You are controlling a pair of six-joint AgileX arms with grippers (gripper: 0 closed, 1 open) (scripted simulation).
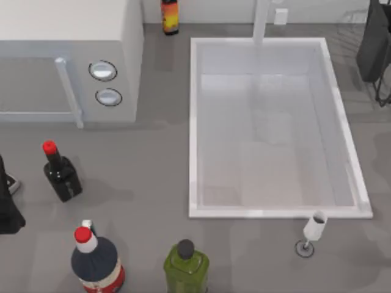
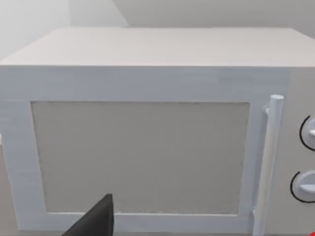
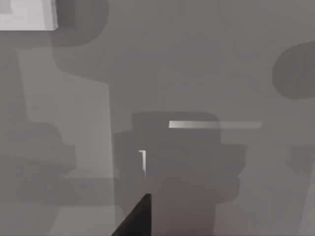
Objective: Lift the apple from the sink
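Grey table (image 1: 153, 177): sink (image 1: 194, 122) basin bare; whether either hand grips, unclear.

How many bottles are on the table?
4. A red-capped dark bottle stands left of the white sink, a red-capped round bottle and a green bottle stand at the near edge, and an orange-labelled dark bottle stands at the back. More may be hidden.

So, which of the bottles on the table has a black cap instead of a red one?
The green bottle at the front edge, left of the wine glass. The dark square bottle and the round dark bottle beside it both wear red caps.
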